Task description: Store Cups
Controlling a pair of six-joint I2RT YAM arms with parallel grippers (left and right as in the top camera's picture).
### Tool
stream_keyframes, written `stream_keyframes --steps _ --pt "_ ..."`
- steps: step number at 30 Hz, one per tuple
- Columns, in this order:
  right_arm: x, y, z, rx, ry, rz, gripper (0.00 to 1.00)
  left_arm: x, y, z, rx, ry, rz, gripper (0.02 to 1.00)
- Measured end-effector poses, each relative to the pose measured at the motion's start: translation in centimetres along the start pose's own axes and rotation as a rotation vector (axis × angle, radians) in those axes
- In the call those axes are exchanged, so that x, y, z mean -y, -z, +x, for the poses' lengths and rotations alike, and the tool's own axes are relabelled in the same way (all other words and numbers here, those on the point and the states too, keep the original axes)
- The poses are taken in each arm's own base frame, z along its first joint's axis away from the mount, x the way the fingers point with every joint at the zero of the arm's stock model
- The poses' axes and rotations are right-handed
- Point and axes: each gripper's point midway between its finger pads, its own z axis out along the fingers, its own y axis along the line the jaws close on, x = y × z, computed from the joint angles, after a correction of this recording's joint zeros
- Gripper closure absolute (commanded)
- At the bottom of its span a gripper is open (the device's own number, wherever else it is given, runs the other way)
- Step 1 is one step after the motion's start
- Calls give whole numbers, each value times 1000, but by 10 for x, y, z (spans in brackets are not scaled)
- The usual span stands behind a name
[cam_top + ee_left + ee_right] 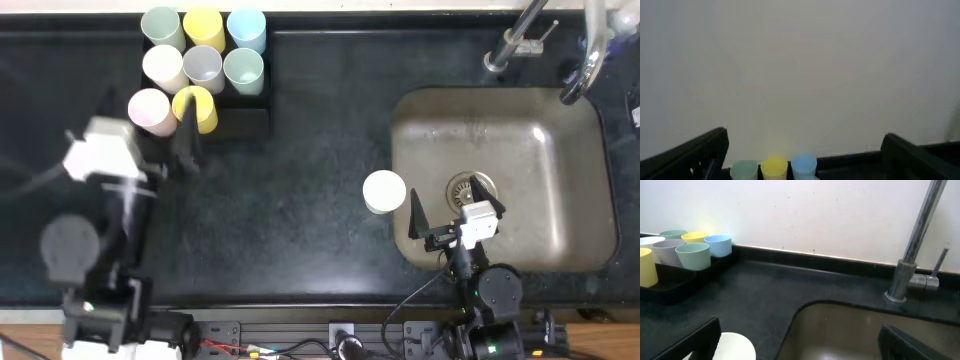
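The tray (250,122) is black. Its 8 cups are pastel: 2 mint green cups (161,25) (243,70), 2 yellow cups (204,27) (195,108), 1 light blue cup (246,28), 1 cream cup (164,66), 1 pale grey cup (204,66) and 1 pink cup (150,110). A 9th, the white cup (384,191), is plain. The desk (290,220) is black with fine pale speckles. The sink (560,130) is dull silver steel, the tap (520,40) shiny chrome. The wall (815,210) is plain off-white.

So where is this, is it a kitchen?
Most likely a kitchen counter. There's a metal sink set into a dark worktop, a tap behind it, and a black tray holding coloured cups.
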Motion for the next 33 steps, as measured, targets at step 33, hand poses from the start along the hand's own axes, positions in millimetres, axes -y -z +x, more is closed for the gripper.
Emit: stream_keyframes --steps 33 --pt "0 0 0 0 0 0 3 -13 78 161 -78 -31 -77 20"
